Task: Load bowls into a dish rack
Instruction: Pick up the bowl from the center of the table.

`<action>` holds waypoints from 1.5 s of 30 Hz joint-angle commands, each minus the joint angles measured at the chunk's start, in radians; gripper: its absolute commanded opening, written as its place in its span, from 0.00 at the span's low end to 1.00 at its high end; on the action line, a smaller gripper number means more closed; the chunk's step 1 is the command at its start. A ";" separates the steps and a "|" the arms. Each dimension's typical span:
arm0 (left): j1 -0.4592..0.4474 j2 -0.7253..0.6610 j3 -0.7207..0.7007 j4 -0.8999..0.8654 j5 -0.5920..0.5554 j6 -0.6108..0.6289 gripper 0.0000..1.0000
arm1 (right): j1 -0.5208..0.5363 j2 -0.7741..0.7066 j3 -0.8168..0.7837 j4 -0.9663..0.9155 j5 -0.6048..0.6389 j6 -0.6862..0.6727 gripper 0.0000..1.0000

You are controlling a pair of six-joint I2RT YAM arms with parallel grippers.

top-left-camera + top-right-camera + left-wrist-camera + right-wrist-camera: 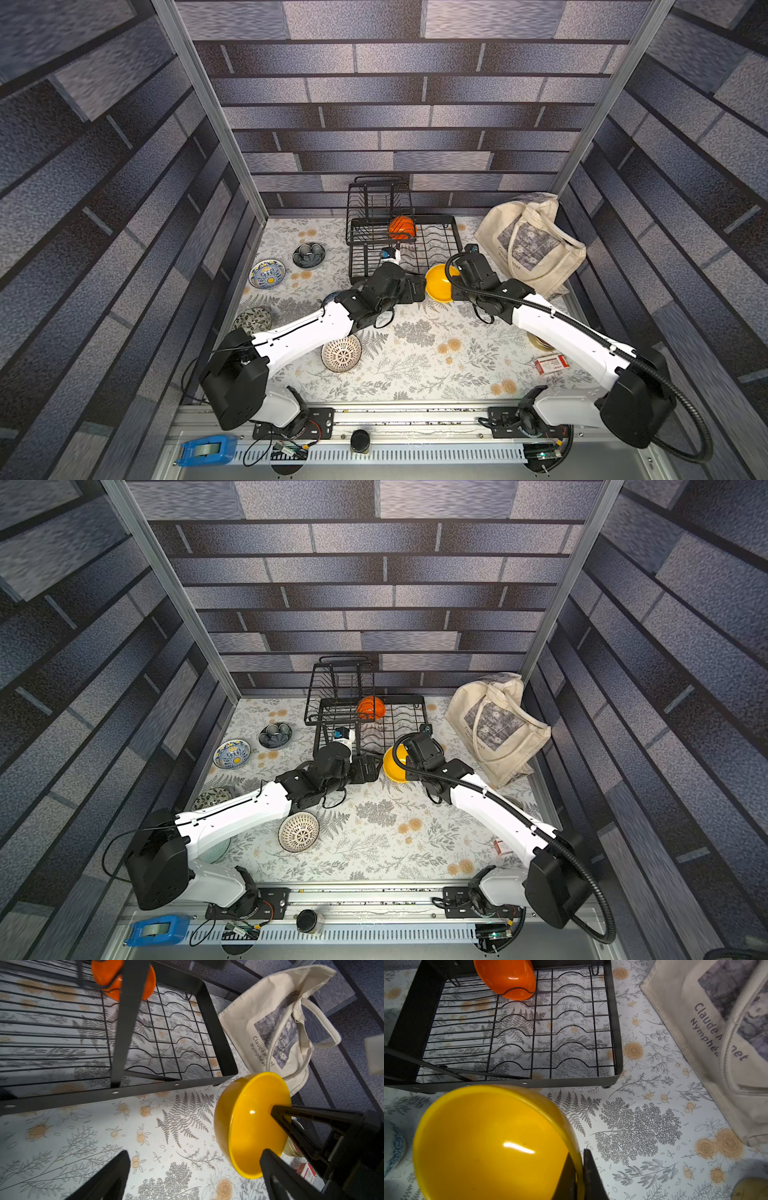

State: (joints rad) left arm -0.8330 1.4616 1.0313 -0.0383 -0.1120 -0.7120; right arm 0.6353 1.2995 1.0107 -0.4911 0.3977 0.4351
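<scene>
My right gripper (579, 1155) is shut on the rim of the glossy yellow bowl (492, 1142), one finger inside and one outside. The bowl (438, 286) hangs tilted just in front of the black wire dish rack (455, 243). My left gripper (196, 1152) stands open beside the yellow bowl (249, 1122), with only tablecloth between its fingers. An orange bowl (401, 227) leans in the rack's dividers. On the left of the table lie a dark blue-grey bowl (308, 254), a blue-yellow patterned bowl (267, 273), a dark leafy-patterned bowl (251, 320) and a white lattice bowl (341, 353).
A cream tote bag (532, 245) slumps at the right, close to the rack. A small red-and-white box (550, 365) and a jar lid (538, 341) lie under the right arm. Walls close in on both sides.
</scene>
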 commanded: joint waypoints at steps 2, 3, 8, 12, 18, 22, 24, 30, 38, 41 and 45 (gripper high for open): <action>-0.036 0.064 0.081 -0.080 -0.043 -0.081 1.00 | -0.009 -0.040 -0.032 0.003 0.029 -0.009 0.00; -0.045 0.076 0.098 -0.089 -0.060 -0.085 1.00 | -0.012 -0.048 -0.039 0.006 0.027 -0.005 0.00; -0.081 0.123 0.154 -0.141 -0.118 -0.093 0.89 | -0.015 -0.083 -0.064 0.017 0.019 0.007 0.00; -0.100 0.166 0.197 -0.164 -0.133 -0.097 0.76 | -0.017 -0.104 -0.078 0.023 0.021 0.013 0.00; -0.121 0.209 0.229 -0.159 -0.135 -0.111 0.53 | -0.021 -0.121 -0.108 0.054 0.002 0.035 0.00; -0.130 0.223 0.250 -0.174 -0.153 -0.115 0.35 | -0.025 -0.121 -0.121 0.063 -0.011 0.049 0.00; -0.132 0.230 0.260 -0.183 -0.155 -0.113 0.31 | -0.026 -0.123 -0.126 0.067 -0.014 0.057 0.00; -0.139 0.246 0.275 -0.187 -0.155 -0.117 0.14 | -0.029 -0.131 -0.137 0.083 -0.031 0.083 0.00; -0.142 0.279 0.307 -0.198 -0.134 -0.131 0.16 | -0.032 -0.149 -0.164 0.121 -0.062 0.109 0.01; -0.146 0.293 0.319 -0.205 -0.130 -0.137 0.19 | -0.032 -0.149 -0.161 0.123 -0.073 0.112 0.01; -0.145 0.304 0.326 -0.215 -0.134 -0.144 0.23 | -0.032 -0.149 -0.156 0.125 -0.086 0.116 0.02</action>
State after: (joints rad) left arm -0.9722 1.7515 1.3235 -0.2276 -0.2443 -0.8459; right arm 0.6052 1.1767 0.8455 -0.4152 0.3367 0.5274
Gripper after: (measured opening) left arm 0.225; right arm 0.081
